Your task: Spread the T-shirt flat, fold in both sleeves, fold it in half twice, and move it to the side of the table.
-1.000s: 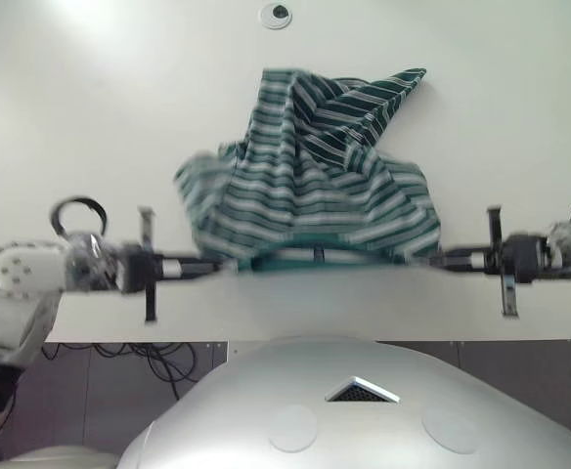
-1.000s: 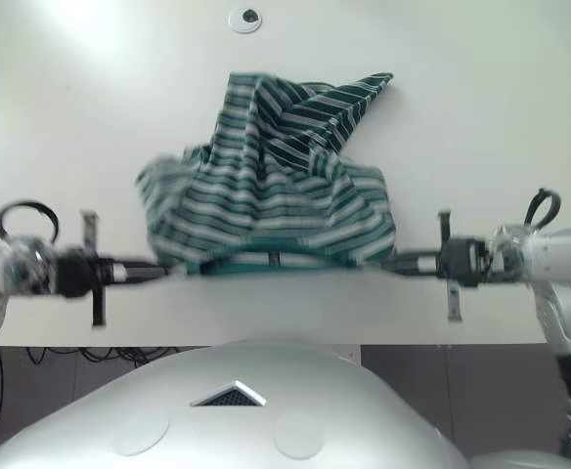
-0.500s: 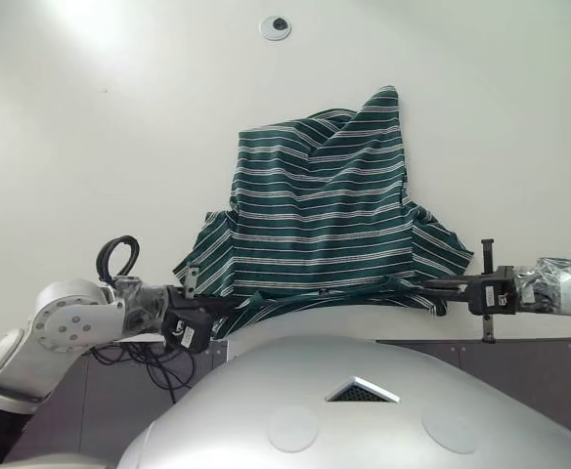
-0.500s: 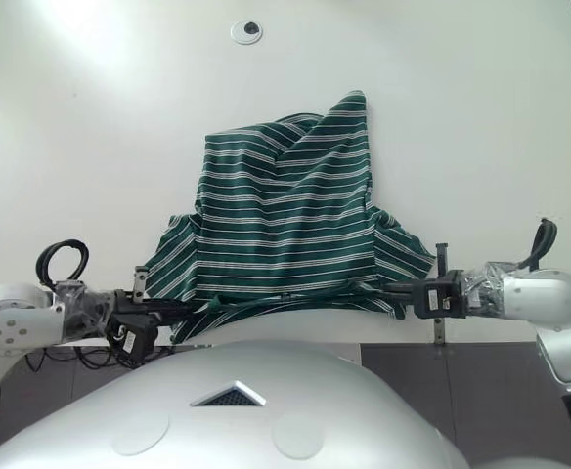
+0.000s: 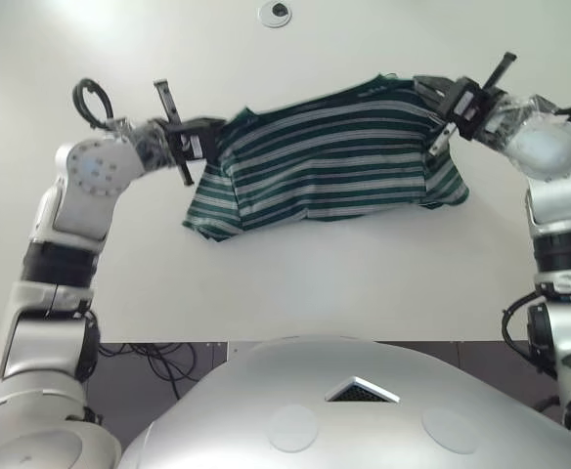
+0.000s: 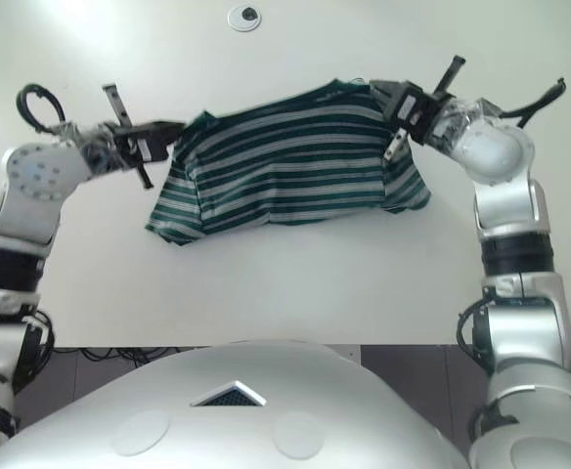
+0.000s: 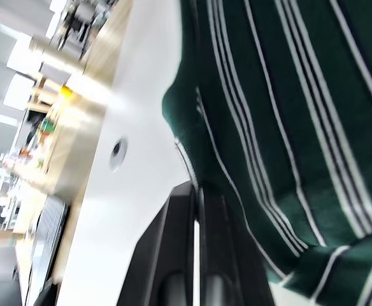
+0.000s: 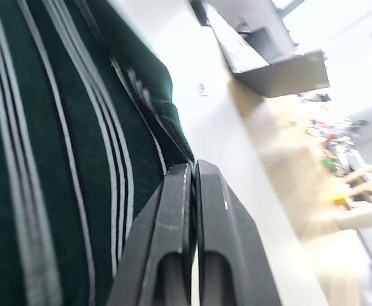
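Brightly and evenly lit from overhead. Hot white glare on the table [image 5: 295, 264] beyond the T-shirt [image 5: 329, 147] and to its left, at the far edge. Soft, faint shading on the tabletop just under the T-shirt. Much dimmer below the table's near edge. In both wrist views, overexposed room past the T-shirt, with the tabletop beside it blown out to white.

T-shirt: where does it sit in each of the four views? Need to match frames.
Left eye view: T-shirt upper centre, stretched between left gripper and right gripper.
Right eye view: upper centre too, same stretch.
Left wrist view: its cloth pinched at the left gripper's tips.
Right wrist view: its cloth pinched at the right gripper's tips.
Shared landmark: round table port beyond the shirt.
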